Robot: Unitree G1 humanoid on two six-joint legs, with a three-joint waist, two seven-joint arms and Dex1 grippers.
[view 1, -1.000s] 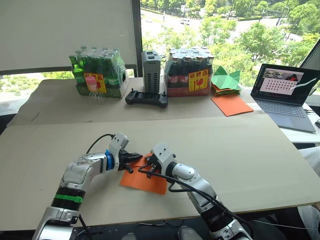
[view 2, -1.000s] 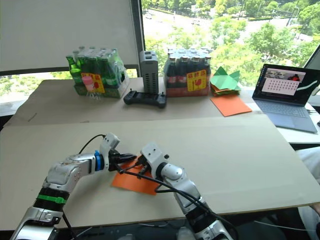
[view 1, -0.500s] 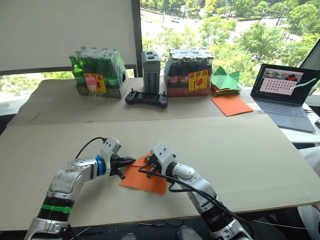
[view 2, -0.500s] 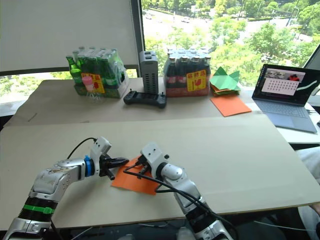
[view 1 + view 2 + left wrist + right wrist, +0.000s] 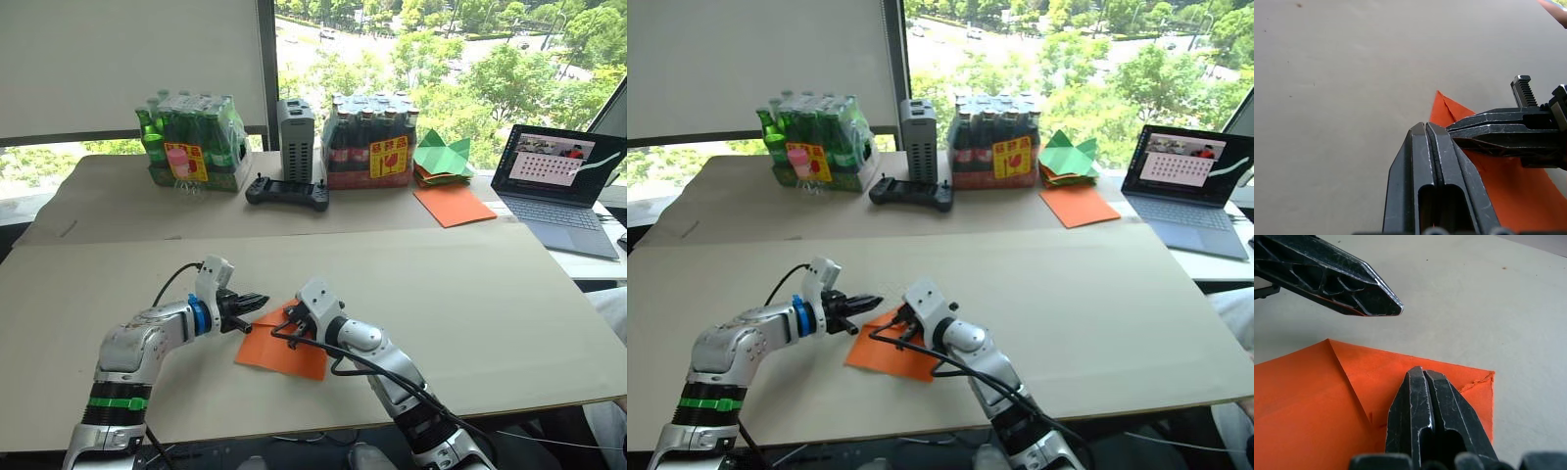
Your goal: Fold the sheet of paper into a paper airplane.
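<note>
The sheet of paper (image 5: 282, 350) is laid flat on the table (image 5: 470, 294), near its front edge — one corner flap is seen folded over. The right gripper (image 5: 291, 326) is pressed onto the sheet's far edge, fingers closed together, nothing clamped. The left gripper (image 5: 257, 300) is held just beside that edge — fingers also closed, empty.
</note>
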